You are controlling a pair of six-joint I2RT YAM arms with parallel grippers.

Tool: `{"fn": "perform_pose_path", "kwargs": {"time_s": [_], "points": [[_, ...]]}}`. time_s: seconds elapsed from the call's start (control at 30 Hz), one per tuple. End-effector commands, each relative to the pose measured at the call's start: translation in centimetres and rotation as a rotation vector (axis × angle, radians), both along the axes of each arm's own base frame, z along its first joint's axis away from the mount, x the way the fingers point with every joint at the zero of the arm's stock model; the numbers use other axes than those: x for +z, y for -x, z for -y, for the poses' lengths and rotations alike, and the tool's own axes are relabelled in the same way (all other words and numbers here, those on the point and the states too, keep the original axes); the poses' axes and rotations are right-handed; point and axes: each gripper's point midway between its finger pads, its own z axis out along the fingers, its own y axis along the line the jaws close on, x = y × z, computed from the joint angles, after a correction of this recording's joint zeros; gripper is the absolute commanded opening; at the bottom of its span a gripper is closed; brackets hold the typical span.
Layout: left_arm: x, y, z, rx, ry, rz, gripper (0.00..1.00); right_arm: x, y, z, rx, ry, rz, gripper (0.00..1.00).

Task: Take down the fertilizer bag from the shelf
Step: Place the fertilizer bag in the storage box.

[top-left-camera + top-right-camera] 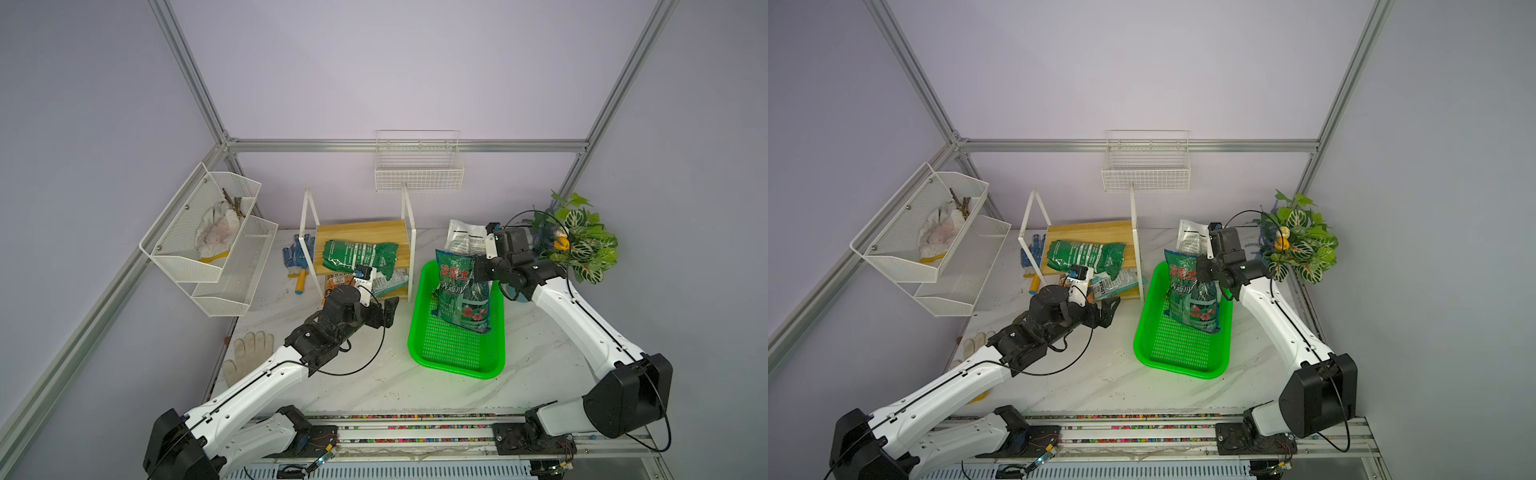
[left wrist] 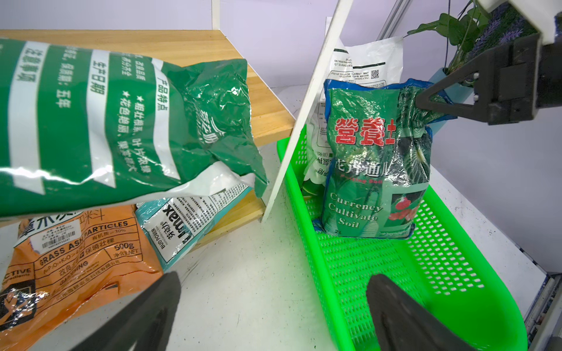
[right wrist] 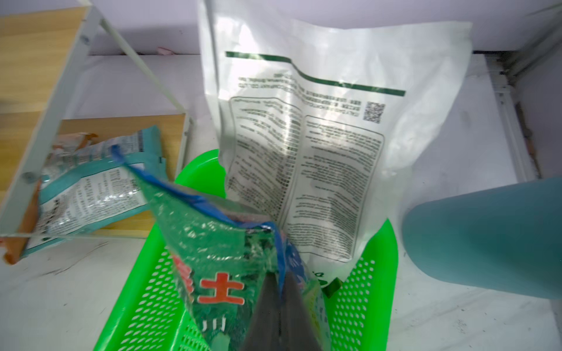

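**Left gripper, jaws wide, posted before the shelf; fertilizer bag not yet taken**

Item 1. Left gripper (image 1: 384,311): jaws spread wide, empty, high over the tabletop (image 1: 374,382) just in front of the shelf (image 1: 361,230).

Item 2. Right gripper (image 1: 478,266): clamped on the top corner of a green soil bag (image 1: 461,291), which stands upright in the green basket (image 1: 453,357).

Item 3. Fertilizer bag (image 1: 359,255), green and white: lies flat on the upper board, one crumpled end overhanging the front edge. An orange bag (image 2: 76,261) and a teal-and-white bag (image 2: 188,218) lie on the lower tier.

Handling note, as judgement: move to the upper board and close on the overhanging crumpled end, where the film offers a fold; draw forward, clear of the white frame leg (image 2: 304,115), without dragging the lower bags.

View note. The left wrist view alone shows the overhang and the lower bags' print. The right wrist view shows the pinch on the soil bag and the white bag (image 3: 319,136) behind it. Both top views alone show both arms against the shelf.
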Motion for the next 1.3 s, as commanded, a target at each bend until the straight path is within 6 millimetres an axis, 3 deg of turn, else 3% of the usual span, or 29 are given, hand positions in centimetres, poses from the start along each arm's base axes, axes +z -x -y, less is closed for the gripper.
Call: {"fn": "perform_pose_path", "kwargs": {"time_s": [0.0,0.3,0.4,0.53,0.63,0.9,1.27], "points": [[1.2,0.0,-0.2,0.01,0.015,0.007,1.0,2.9,-2.4,2.0,-0.114,0.044,0.131,0.0],[1.1,0.2,-0.7,0.023,0.013,0.008,1.0,0.7,-3.2,1.4,-0.115,0.013,0.078,0.0],[0.9,0.3,-0.9,0.028,0.005,0.009,1.0,1.0,-2.7,1.2,-0.106,-0.009,0.073,0.16],[0.8,0.3,-1.0,0.031,-0.002,0.011,1.0,3.0,-2.1,1.1,-0.102,-0.032,0.117,0.42],[0.8,0.1,-0.9,0.029,-0.002,0.011,1.0,4.9,-1.5,1.3,-0.1,-0.048,0.159,0.53],[1.3,-0.1,-1.0,0.033,-0.029,0.029,1.0,8.7,0.1,0.9,-0.057,-0.074,0.213,0.6],[4.2,-0.3,-3.4,0.081,-0.23,0.145,1.0,12.6,4.3,-0.8,0.021,-0.231,0.256,0.6]]}}
